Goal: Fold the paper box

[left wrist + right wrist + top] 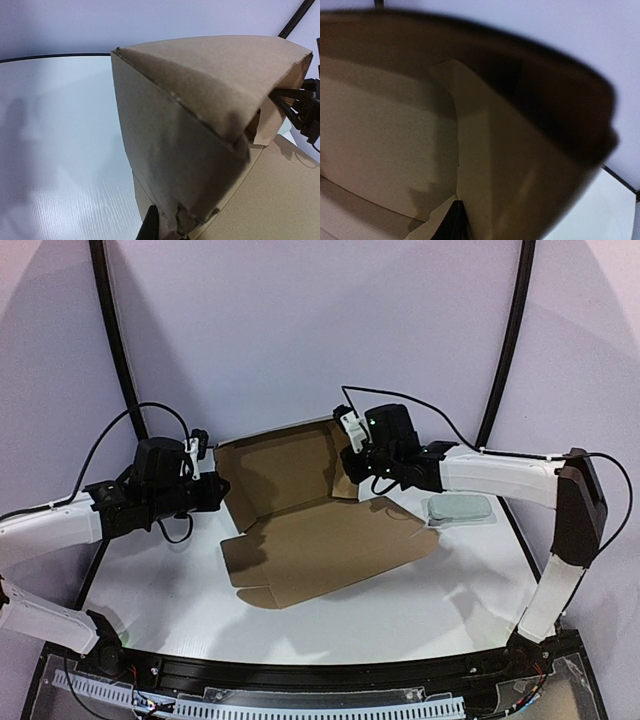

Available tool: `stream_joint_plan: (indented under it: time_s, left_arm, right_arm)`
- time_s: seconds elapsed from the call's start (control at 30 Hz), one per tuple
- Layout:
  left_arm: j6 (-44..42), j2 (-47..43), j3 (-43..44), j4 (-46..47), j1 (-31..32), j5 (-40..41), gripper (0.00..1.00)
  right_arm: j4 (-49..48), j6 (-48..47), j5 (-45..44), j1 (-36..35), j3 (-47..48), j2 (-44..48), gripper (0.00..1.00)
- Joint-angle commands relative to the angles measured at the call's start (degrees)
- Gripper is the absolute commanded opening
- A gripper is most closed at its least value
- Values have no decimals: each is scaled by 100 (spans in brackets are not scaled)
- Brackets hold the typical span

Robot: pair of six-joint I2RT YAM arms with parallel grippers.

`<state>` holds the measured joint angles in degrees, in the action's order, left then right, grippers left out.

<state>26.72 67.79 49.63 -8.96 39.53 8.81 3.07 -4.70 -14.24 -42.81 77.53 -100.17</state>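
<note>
The paper box (320,540) is brown cardboard. Its front panel lies flat on the white table and its back part stands raised. My left gripper (212,485) is at the left end of the raised part. In the left wrist view the cardboard (200,100) fills the middle and right and runs down between my jaws (167,227); only one dark finger (149,225) shows. My right gripper (352,455) is at the right end of the raised part. In the right wrist view a side flap (485,165) sits against one dark finger (454,222); the other finger is hidden.
A small pale green-grey oblong case (458,510) lies on the table just right of the box, under the right arm. The white table (160,580) ends in a curved black rim. Black cables hang behind both arms.
</note>
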Motion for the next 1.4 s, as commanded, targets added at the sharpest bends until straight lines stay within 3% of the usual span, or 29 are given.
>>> stream_joint_plan:
  time_s: [0.0, 0.07, 0.23, 0.3, 0.63, 0.87, 1.2, 1.37]
  left_arm:
    - [-75, -218, 104, 509, 183, -802, 1]
    - [-30, -200, 115, 499, 191, -706, 1]
    - [352, -189, 120, 451, 195, 50, 1]
    - [543, -187, 145, 357, 195, 362, 1]
    - [848, -248, 190, 190, 193, 728, 1]
    - [919, -325, 191, 39, 183, 791, 1]
    - [838, -465, 116, -55, 191, 527, 1]
    - [923, -465, 140, -299, 190, 675, 1]
  right_arm:
    - [-272, -445, -1036, -58, 231, -258, 18]
    - [-182, -380, -1032, -61, 294, -271, 28]
    - [201, 29, -240, -52, 165, 17, 72]
    - [284, 162, 202, -41, 3, 209, 78]
    - [737, 709, 1268, 63, -501, 560, 86]
    - [559, 815, 2579, 195, -998, 1034, 93]
    - [417, 869, 2777, 334, -1224, 1420, 87]
    - [63, 851, 3399, 360, -1411, 1733, 92]
